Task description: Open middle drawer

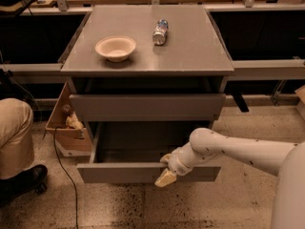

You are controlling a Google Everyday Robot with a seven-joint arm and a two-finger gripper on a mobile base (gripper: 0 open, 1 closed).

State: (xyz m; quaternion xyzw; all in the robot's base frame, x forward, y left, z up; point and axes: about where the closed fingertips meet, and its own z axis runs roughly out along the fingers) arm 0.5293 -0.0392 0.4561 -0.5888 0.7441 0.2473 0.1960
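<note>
The grey cabinet [147, 56] has its middle drawer [119, 173] pulled well out, with its dark inside showing. My gripper [166, 171] sits at the top edge of that drawer's front panel, right of its middle. One cream finger [163, 178] hangs down the outside of the panel and the gripper is half open. The drawer above [147, 107] stands a little forward of the cabinet. No drawer shows below the open one.
A white bowl [116, 47] and a lying bottle [160, 31] rest on the cabinet top. A cardboard box [66, 128] stands left of the cabinet. A person's leg and shoe [16, 151] are at the far left, and a cable [64, 175] runs over the floor.
</note>
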